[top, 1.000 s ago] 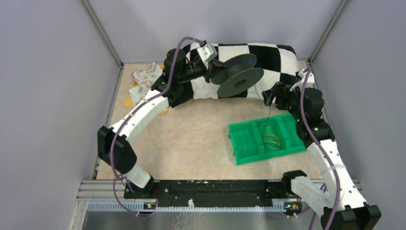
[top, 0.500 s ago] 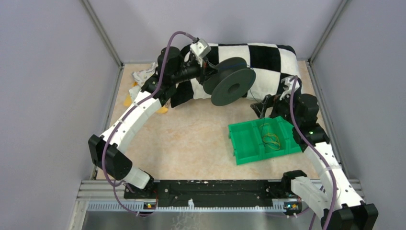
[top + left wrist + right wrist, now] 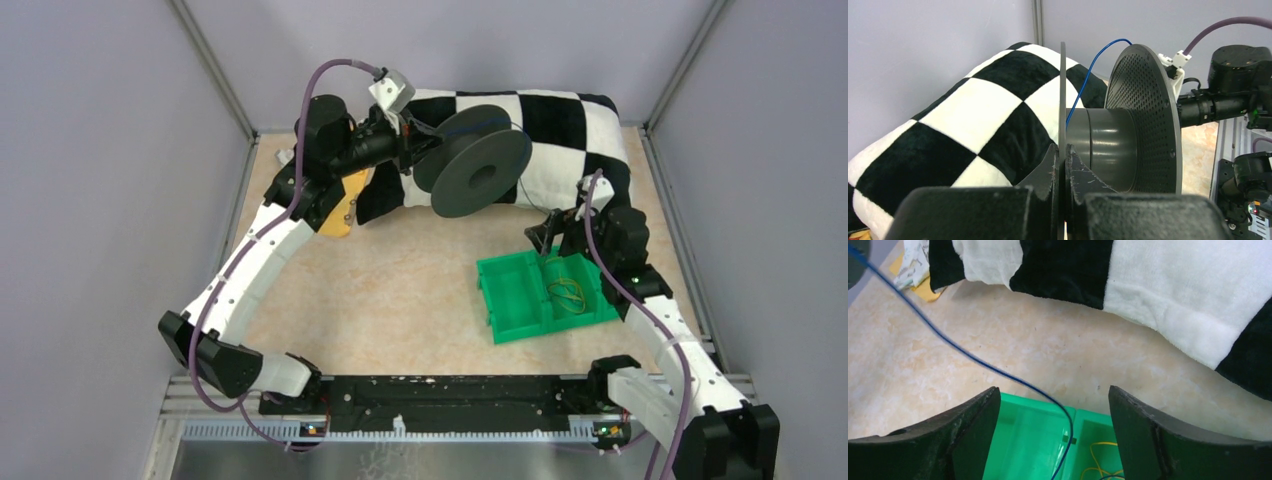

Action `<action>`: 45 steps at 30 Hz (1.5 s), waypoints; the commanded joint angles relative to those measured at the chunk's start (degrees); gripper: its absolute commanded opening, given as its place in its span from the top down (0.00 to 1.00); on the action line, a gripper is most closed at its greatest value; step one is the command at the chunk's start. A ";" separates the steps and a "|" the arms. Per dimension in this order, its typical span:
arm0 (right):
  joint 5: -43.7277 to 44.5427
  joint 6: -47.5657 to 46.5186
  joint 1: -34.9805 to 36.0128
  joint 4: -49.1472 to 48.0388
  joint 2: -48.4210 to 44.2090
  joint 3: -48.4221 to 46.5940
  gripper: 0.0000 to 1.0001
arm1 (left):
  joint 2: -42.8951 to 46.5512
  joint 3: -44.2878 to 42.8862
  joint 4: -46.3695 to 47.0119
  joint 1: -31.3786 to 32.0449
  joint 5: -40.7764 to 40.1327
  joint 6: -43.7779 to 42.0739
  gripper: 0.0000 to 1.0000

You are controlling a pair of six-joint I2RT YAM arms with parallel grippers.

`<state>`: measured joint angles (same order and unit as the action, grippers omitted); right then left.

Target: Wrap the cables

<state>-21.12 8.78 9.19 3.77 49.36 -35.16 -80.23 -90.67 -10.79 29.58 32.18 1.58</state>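
Grey walls close in a pale marbled table (image 3: 400,290), and I am working toward its far end. My left gripper (image 3: 1064,150) is pinched tight on the thin near rim of the spool (image 3: 1143,120), holding it on edge, up off the table, in front of the checked cushion (image 3: 973,115). From the spool's core the wire (image 3: 1087,75) rises between the two rims and arcs away.

It slants down to my right gripper (image 3: 1050,396), whose jaws stand apart. It passes between them, touching neither finger as far as I can tell, and drops into the green tray (image 3: 1018,440), beside some yellow loops (image 3: 1103,460).

Judging by this, the winding has barely started. The part of the core I can see looks bare grey, with only this one strand leaving it, and a long slack run hangs between spool and tray. How much more lies in the tray I cannot tell. I would say nearly all the wrapping is left, with the right gripper yet to take hold.

Beyond the cushion's corner, some paper scraps (image 3: 915,260) lie on the table.
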 commanded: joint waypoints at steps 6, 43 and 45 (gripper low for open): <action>2.25 3.53 -0.45 -7.92 0.93 1.87 0.60 | 3.83 -3.15 4.78 -0.82 1.35 2.02 1.00; 18.74 12.44 24.82 -0.84 12.25 -5.27 1.00 | 9.88 20.32 33.70 -11.05 -4.61 29.12 1.00; 20.66 13.38 28.51 -1.47 11.94 -5.57 1.00 | 9.39 21.49 33.95 -10.73 -7.90 30.81 1.00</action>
<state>-6.79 18.74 32.49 5.52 63.94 -40.12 -73.01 -70.72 13.13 18.59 34.46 26.72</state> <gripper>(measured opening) 0.007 0.038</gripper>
